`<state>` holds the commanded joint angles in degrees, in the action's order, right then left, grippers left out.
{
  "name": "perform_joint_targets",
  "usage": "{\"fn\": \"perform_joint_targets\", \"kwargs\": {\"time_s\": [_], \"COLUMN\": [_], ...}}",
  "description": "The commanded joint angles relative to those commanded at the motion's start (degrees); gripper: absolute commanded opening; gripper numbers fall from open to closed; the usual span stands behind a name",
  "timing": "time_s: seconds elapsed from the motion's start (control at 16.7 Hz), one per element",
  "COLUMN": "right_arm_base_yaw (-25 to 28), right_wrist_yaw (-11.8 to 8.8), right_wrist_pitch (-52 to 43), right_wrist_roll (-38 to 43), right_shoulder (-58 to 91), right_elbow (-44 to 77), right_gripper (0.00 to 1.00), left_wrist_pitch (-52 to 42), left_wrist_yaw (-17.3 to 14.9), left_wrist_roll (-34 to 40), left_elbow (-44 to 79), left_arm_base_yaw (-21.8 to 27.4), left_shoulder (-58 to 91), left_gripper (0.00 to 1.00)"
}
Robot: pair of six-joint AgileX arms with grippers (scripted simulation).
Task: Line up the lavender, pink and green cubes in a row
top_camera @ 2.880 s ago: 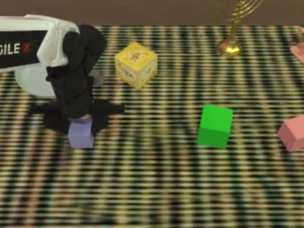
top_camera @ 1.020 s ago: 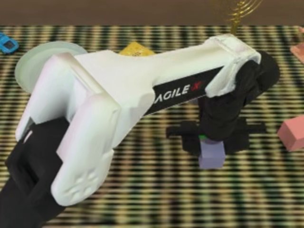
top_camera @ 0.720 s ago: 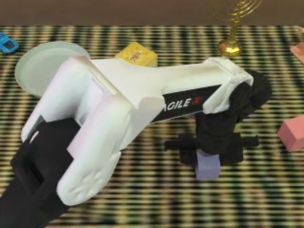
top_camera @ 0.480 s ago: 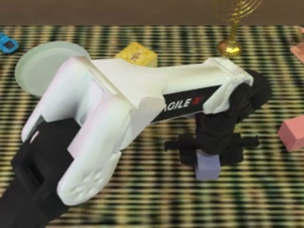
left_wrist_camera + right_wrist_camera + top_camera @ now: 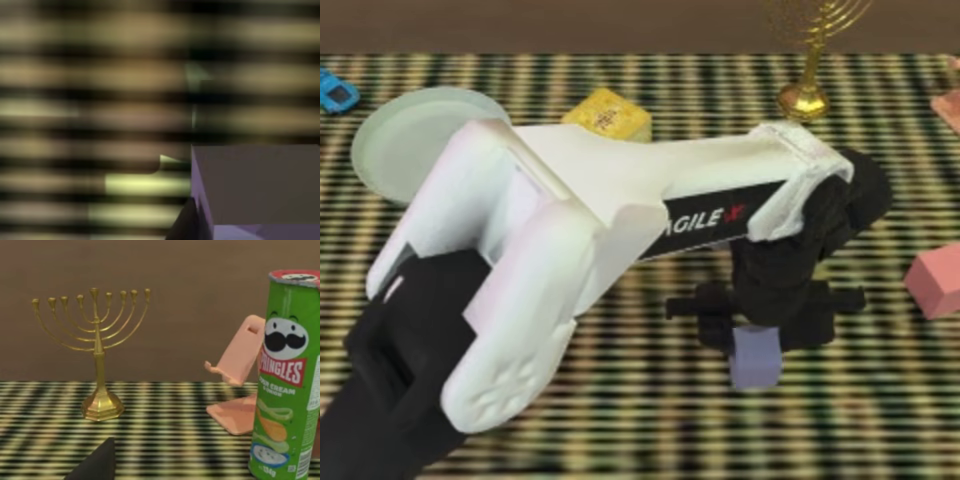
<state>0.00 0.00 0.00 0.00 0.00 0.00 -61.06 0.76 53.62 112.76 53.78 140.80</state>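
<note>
Top view: the left arm reaches across the striped tabletop to about the four o'clock part of the scene. Its black tool hangs straight down, clamped on the small matte pale-lavender cube, which shows just below the fingers. Whether the cube rests on the tabletop or hangs just above it cannot be told. The matte salmon-pink cube sits near the right edge at about three o'clock, apart from the lavender one. The bright green cube is not visible; the arm probably covers it. At eleven o'clock lies a pale round disc, with a small blue toy beyond it. The yellow printed cube peeks out at twelve o'clock, and a brass candelabrum stands at one o'clock.

Left wrist view: the lavender cube fills one corner, close to the lens, with flat faces and crisp edges over the striped cloth.

Right wrist view: the right arm looks parked; I cannot tell how its tool stands. It faces the candelabrum, a pink phone stand and a green crisp tube.

Handling, as a judgement: the lavender cube looks rigid, light and matte, so it should neither crush nor slip much. Two opposite flat faces, taken near mid-height and squarely, are the best hold. Being the smallest, it leaves little margin, and an off-centre pinch could twist it on release.
</note>
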Motion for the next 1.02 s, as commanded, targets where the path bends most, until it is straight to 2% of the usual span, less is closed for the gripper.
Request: {"fn": "perform_joint_targets", "kwargs": {"time_s": [0.24,0.3,0.84,1.02], "right_arm_base_yaw": [0.00,0.00,0.00,0.00], "right_wrist_yaw": [0.00,0.00,0.00,0.00], "right_wrist_pitch": [0.00,0.00,0.00,0.00], "right_wrist_roll": [0.00,0.00,0.00,0.00], "right_shoulder": [0.00,0.00,0.00,0.00], "right_elbow": [0.00,0.00,0.00,0.00], "right_gripper": [1.00,1.00,1.00,1.00], "left_wrist_pitch": [0.00,0.00,-0.21,-4.19], "left_wrist_yaw": [0.00,0.00,0.00,0.03], "left_wrist_roll": [0.00,0.00,0.00,0.13], "left_elbow": [0.00,0.00,0.20,3.45], "left_arm_base_yaw": [0.00,0.00,-0.14,-0.35], "left_shoulder": [0.00,0.00,-0.04,-0.73], "left_gripper": [0.98,1.00,1.00,1.00]}}
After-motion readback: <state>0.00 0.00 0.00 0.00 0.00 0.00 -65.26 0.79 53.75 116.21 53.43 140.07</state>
